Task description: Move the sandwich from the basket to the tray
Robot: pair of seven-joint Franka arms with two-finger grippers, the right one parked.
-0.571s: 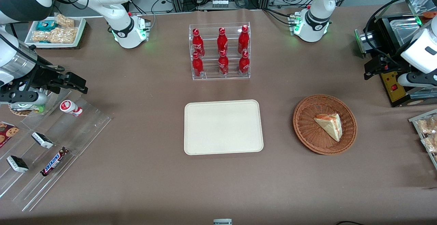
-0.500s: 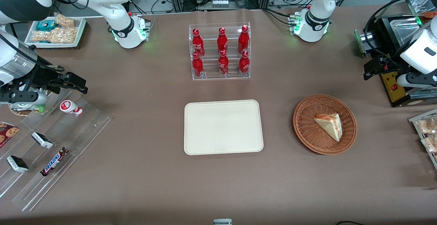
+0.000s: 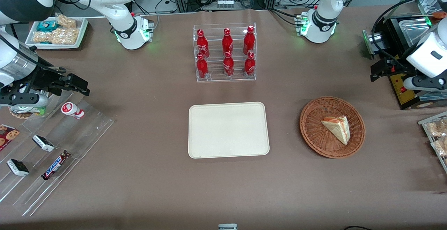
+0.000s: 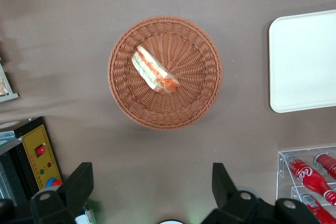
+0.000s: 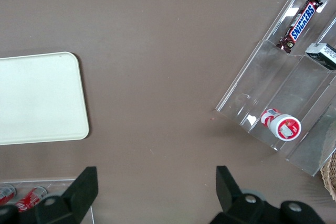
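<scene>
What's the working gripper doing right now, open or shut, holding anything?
Left gripper: open, holding nothing, hanging above the table beside the basket; the sandwich lies untouched in it.

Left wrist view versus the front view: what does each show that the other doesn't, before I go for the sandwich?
Only the left wrist view shows the sandwich's red and green filling edge-on, and the open gripper with both fingers spread wide.

Only the front view shows the whole tray, the full rack of six red cola bottles, and the clear rack holding the Snickers bar toward the end away from the parked arm.

Both show the sandwich lying in the basket, and the gripper farther from the front camera than the basket.
</scene>
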